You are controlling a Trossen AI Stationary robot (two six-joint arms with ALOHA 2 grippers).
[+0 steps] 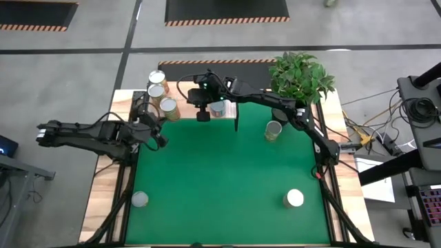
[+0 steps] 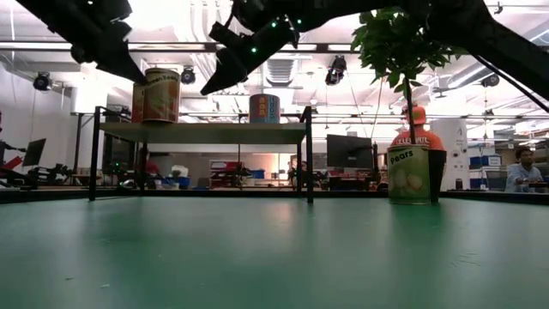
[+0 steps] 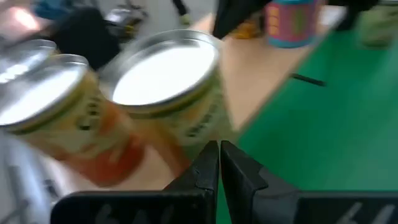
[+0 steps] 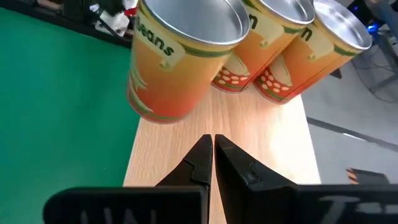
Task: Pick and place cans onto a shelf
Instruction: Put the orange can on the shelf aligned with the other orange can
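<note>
Three cans stand in a row on the shelf, a fourth farther along it. Both tools hover above the plank, left tool and right tool pinched together, holding nothing. More cans sit on the green tabletop.

Not much to read here tbh. In the low view the green-labelled can standing on the table says "Pears", and the orange thing right behind it has white lettering that looks like "CELEBRATE", though I wouldn't swear to it. In the right wrist view the nearest orange can on the shelf reads "Beans" in green letters. The tan can on the shelf has writing too, but it's unreadable.
</note>
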